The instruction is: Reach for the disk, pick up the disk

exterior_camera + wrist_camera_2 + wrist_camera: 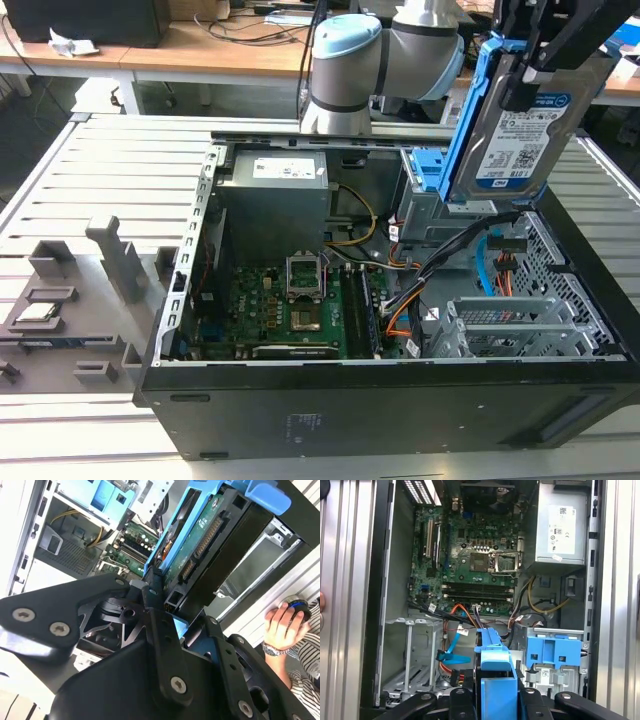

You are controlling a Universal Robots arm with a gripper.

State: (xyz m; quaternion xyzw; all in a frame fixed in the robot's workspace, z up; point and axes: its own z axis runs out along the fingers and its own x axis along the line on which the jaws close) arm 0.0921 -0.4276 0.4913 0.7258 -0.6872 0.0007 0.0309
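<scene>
We saw the gripper (pixel 530 75) clamped on the disk (pixel 520 125), held upright above the open computer case (pixel 300 420). We judged it rigid, fairly heavy, shock-sensitive; best gripped by its blue frame edges.

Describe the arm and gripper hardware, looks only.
The arm has silver-grey tube segments with pale blue caps on its rounded joints. The gripper is matte black: angular plate-like linkage bars pinned with silver screws, seen in the second wrist view, ending in slim black fingers in the exterior view. No markings can be made out.
</scene>
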